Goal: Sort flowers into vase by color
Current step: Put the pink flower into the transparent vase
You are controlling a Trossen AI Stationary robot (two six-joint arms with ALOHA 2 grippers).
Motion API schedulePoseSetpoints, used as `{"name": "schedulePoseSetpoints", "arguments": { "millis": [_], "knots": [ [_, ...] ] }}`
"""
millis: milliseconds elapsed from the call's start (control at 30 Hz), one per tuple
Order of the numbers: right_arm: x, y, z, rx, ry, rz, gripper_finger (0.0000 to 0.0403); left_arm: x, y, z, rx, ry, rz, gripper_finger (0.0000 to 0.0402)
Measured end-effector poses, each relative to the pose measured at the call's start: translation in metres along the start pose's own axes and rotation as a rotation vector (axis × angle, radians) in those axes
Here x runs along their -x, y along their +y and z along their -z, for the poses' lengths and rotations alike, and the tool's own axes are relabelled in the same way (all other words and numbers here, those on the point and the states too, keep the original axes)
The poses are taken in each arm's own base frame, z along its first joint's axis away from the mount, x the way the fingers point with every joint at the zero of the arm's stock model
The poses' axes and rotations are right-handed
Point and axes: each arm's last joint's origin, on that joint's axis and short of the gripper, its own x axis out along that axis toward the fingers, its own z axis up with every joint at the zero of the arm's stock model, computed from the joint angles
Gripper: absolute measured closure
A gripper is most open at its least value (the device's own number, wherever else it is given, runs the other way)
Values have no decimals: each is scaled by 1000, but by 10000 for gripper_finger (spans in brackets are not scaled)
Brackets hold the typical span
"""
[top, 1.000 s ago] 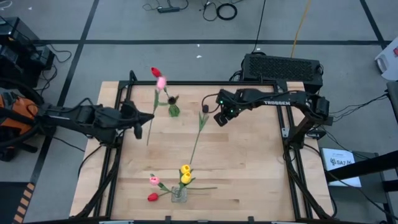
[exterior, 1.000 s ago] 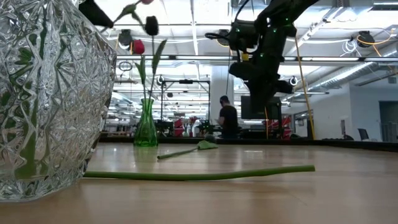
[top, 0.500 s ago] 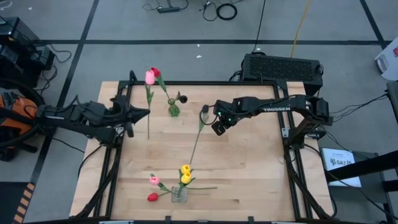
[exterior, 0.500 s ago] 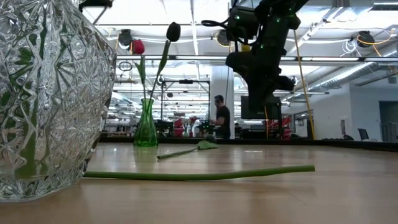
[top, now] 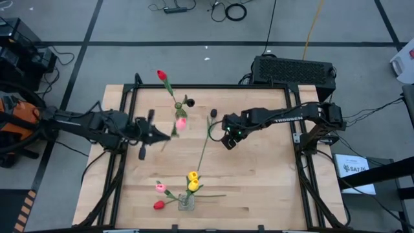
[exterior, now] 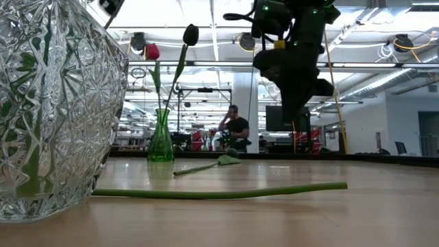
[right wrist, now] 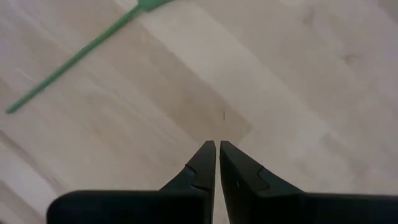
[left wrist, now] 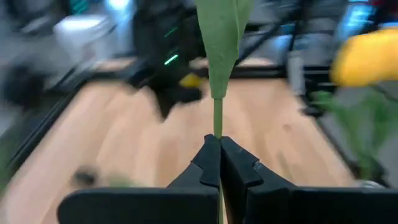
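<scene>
One pink tulip [top: 182,123] pinched by stem in left claw [top: 169,134]: light, floppy, grip mid-stem. Right claw [top: 228,144] shut, empty, above surface [top: 259,188].

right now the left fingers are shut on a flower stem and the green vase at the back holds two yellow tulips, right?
Not quite. The left fingers are shut on a flower stem, but the green vase holds a red tulip and a dark one, as the low view shows.
</scene>
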Motion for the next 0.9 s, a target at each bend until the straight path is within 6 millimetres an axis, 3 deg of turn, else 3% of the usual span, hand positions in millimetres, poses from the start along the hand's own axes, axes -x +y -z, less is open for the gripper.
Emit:
{"name": "schedulePoseSetpoints", "arguments": {
  "millis": [133, 300, 600, 900],
  "knots": [
    [1, 7, 14, -30, 40, 34, 387, -16, -4, -8, -103, -77, 99, 402],
    [3, 19, 34, -74, 16, 92, 387, -25, -5, 8, -122, -188, 187, 402],
    [6, 37, 62, -137, 22, 86, 387, -33, -3, 55, 128, -339, 144, 401],
    [7, 43, 68, -142, 16, 59, 387, -34, -8, 58, 159, -323, 155, 401]
  ]
}}
